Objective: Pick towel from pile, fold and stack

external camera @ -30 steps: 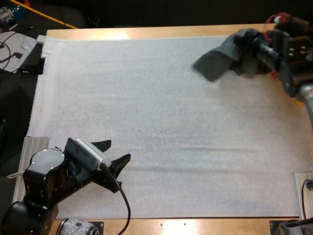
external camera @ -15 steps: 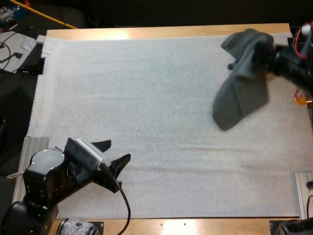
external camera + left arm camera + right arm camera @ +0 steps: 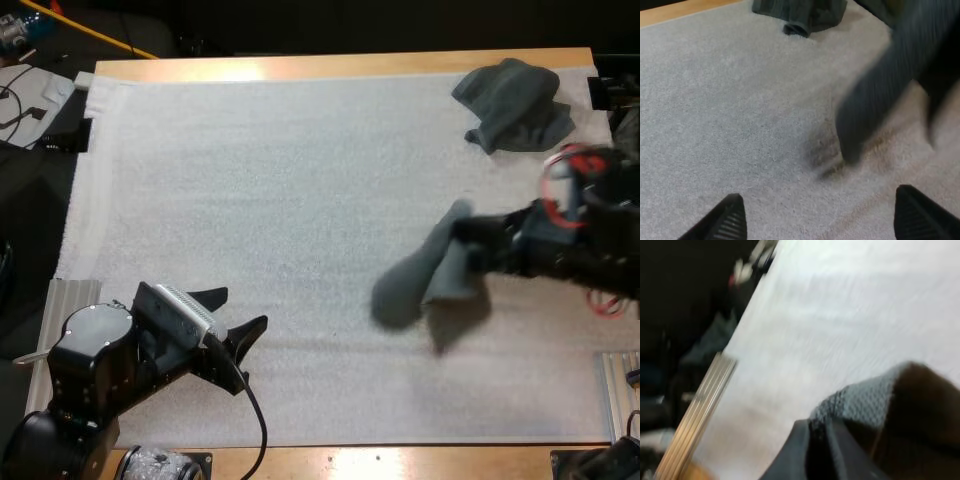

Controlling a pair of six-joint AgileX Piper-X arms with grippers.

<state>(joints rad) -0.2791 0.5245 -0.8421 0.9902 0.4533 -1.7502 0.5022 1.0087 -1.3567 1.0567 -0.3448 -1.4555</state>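
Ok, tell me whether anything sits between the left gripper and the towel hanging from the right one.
Nothing visible does. Bare mat runs from the open left gripper to the hanging towel that the right gripper is shut on. The crumpled towel lies at the mat's far right corner, off that line.

The white mat is bare on its left and middle, so a gripper can pass there. A crumpled towel sits in the far right corner. The right gripper holds a second towel over the mat right of the middle and blocks that spot. The left gripper, fingers apart, sits at the near left
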